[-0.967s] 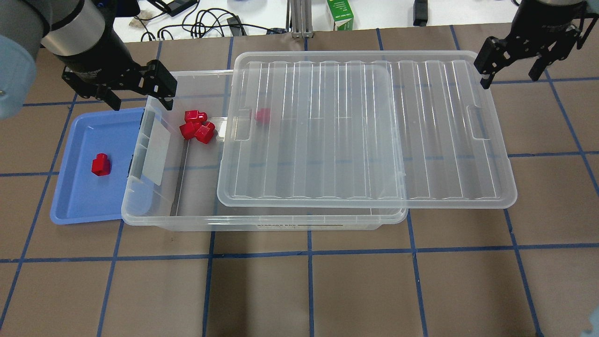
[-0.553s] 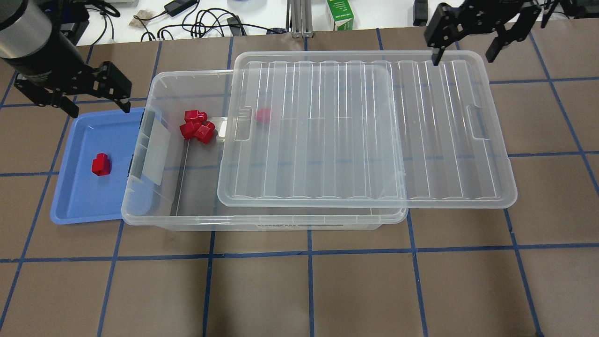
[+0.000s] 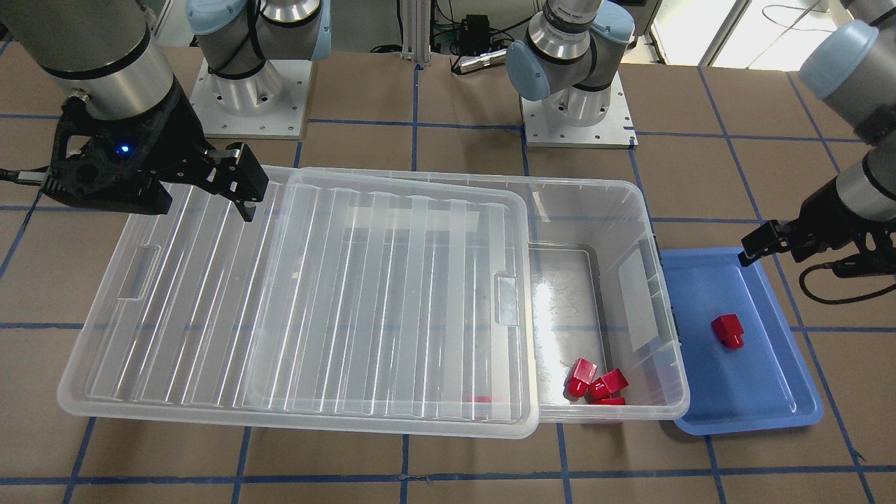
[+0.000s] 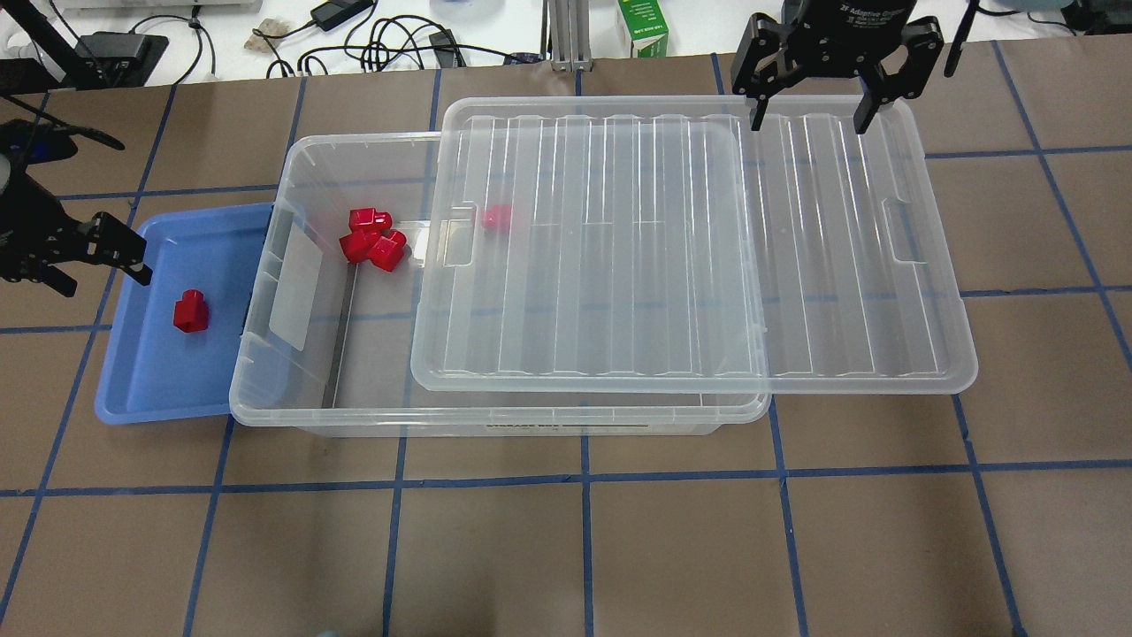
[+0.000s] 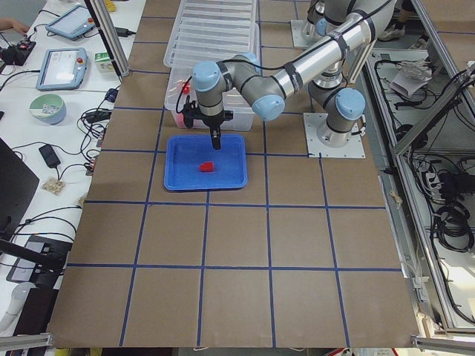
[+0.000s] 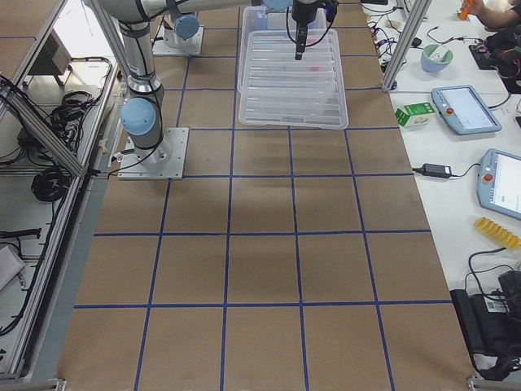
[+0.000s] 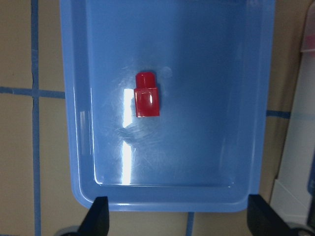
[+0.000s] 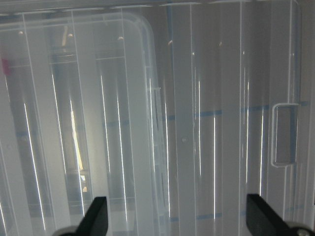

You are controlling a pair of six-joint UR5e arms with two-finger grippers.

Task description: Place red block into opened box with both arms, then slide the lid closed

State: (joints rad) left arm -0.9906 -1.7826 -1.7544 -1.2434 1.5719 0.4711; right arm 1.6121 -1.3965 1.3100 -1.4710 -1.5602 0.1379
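Note:
One red block (image 4: 190, 311) (image 7: 146, 96) lies alone in the blue tray (image 4: 150, 389), left of the box (image 4: 495, 423). My left gripper (image 4: 99, 270) (image 7: 179, 221) hangs open and empty above the tray's outer end, short of the block. The clear box holds several more red blocks (image 4: 371, 239), one of them blurred under the lid (image 4: 690, 248). The lid rests on the box, shifted right, so the box's left end is uncovered. Above the lid's far edge my right gripper (image 4: 809, 119) (image 8: 179, 223) is open and holds nothing.
Cables and a green carton (image 4: 643, 26) lie beyond the table's far edge. Both arm bases (image 3: 577, 105) stand behind the box on the robot's side. Brown table surface with blue tape lines (image 4: 584, 548) spreads in front of the box.
My left gripper has swung from the box's left end out to the tray's outer end. My right gripper has moved left along the far side to above the lid's far edge. Both stayed open.

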